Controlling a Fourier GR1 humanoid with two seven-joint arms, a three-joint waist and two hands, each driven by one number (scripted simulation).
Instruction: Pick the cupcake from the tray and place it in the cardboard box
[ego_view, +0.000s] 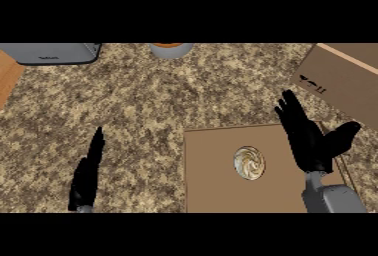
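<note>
A cupcake (249, 162) with swirled cream topping stands near the middle of a flat brown tray (214, 180) at the lower centre. My right hand (308, 142) hovers just right of the cupcake over the tray's right edge, open, fingers straight and pointing away, thumb spread to the right. It does not touch the cupcake. A cardboard box (343, 80) lies at the upper right, beyond that hand, cut off by the view's edge. My left hand (87, 172) shows edge-on at the lower left, open and resting, fingers pointing up.
A grey toaster-like appliance (52, 52) stands at the back left. A grey cup with an orange top (171, 49) is at the back centre. A wooden board's corner (9, 75) shows at the left edge. Speckled counter (148, 100) spreads between them.
</note>
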